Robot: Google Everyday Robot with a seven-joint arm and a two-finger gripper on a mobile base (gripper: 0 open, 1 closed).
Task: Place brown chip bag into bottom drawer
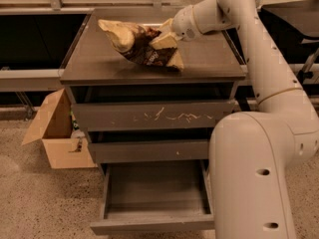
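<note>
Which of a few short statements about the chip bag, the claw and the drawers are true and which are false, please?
1. The bottom drawer is pulled open. True.
2. The brown chip bag lies inside the bottom drawer. False: it is up at the cabinet top, and nothing shows inside the drawer.
3. The claw is closed on the end of the bag nearer the arm. True.
4. The cardboard box stands on the cabinet top. False: it stands on the floor.
</note>
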